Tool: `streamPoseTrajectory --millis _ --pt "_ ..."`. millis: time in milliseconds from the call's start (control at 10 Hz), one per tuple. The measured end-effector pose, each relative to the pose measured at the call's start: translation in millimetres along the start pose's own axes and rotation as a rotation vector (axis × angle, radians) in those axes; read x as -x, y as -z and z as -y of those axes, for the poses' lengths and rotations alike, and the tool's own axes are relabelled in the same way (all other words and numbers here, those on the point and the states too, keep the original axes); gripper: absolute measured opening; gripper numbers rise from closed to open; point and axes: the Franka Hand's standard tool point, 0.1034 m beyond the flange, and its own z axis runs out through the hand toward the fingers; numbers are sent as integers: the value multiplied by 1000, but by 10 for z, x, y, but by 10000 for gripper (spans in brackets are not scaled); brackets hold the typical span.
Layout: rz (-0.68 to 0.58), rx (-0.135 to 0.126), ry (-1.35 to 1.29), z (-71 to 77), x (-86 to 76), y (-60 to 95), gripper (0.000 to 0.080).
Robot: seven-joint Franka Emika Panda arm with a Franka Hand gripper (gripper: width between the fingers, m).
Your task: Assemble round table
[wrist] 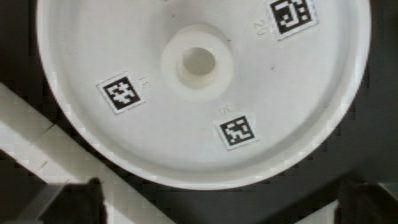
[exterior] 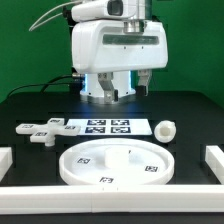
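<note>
White plastic parts lie loose on the black table (exterior: 190,115), and no part is joined to another. Status: assembly not begun, as far as both views show.

1. Cross piece (exterior: 40,130): flat on the table, lower than my claw (exterior: 124,88) and off to the exterior view's left of it. It is well apart from the other parts. Not fitted.
2. Marker board (exterior: 105,126): flat on the table, below the claw. Rig fixture, not a part.
3. Disc (exterior: 115,165): flat, rim up, below the claw and on the near side of the marker board. In the wrist view its centre hole (wrist: 196,62) is empty.
4. Leg (exterior: 165,128): on the table, lower than the claw and to the exterior view's right of it, near the disc's rim but apart from it. It lies on its side.

Claw state: spread wide, nothing between the jaws. It hangs above the table, clear of every part. In the wrist view the fingers (wrist: 75,203) flank the disc's edge without touching it.

Remaining, in my judgement: seat the leg in the disc's hole, then fit the cross piece to the leg. Every step is outstanding.
</note>
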Motion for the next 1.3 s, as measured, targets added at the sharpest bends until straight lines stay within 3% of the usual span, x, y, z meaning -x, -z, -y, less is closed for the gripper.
streamPoseTrajectory --millis 200,300,400,600,1100,1300 --pt "90 -30 2 79 -55 -9 649" --pt "97 -18 30 14 -105 -78 649" --pt "131 -29 52 -59 -107 -157 649" --pt "108 -18 87 -259 -87 -203 649" --pt "109 -21 95 -262 -70 -232 649" --pt "93 -33 106 -288 19 -504 649"
